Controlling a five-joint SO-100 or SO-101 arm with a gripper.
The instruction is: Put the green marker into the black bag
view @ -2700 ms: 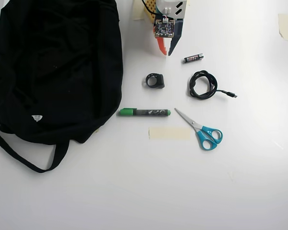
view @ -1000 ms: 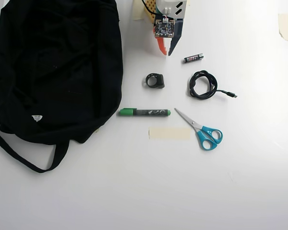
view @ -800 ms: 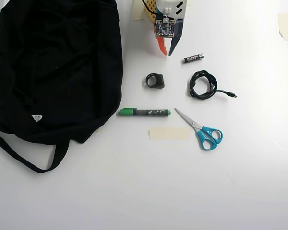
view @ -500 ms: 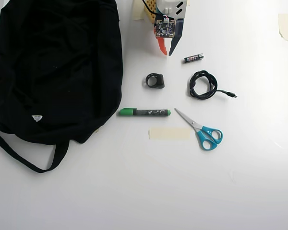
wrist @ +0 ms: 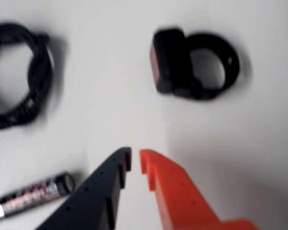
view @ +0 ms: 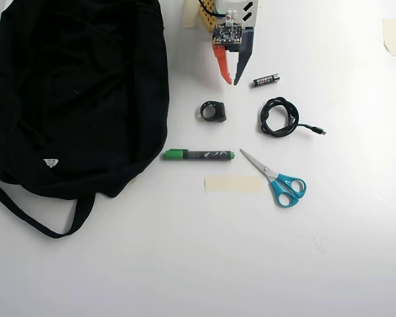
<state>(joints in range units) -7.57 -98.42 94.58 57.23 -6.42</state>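
The green marker [view: 199, 154] lies flat on the white table in the overhead view, green cap to the left, just right of the black bag [view: 72, 92] that fills the upper left. My gripper [view: 231, 83] hangs at the top centre, well above the marker in the picture, its orange and dark fingers nearly together with nothing between them. In the wrist view the gripper [wrist: 135, 155] points at bare table; marker and bag are out of that view.
A black ring [view: 213, 111] [wrist: 197, 64] lies between gripper and marker. A battery [view: 266, 80] [wrist: 33, 194], a coiled black cable [view: 279, 117] [wrist: 19, 76], blue-handled scissors [view: 280, 179] and a tape strip [view: 233, 183] lie to the right.
The gripper has reached a little further down the overhead picture toward the black ring. Nothing on the table has moved.
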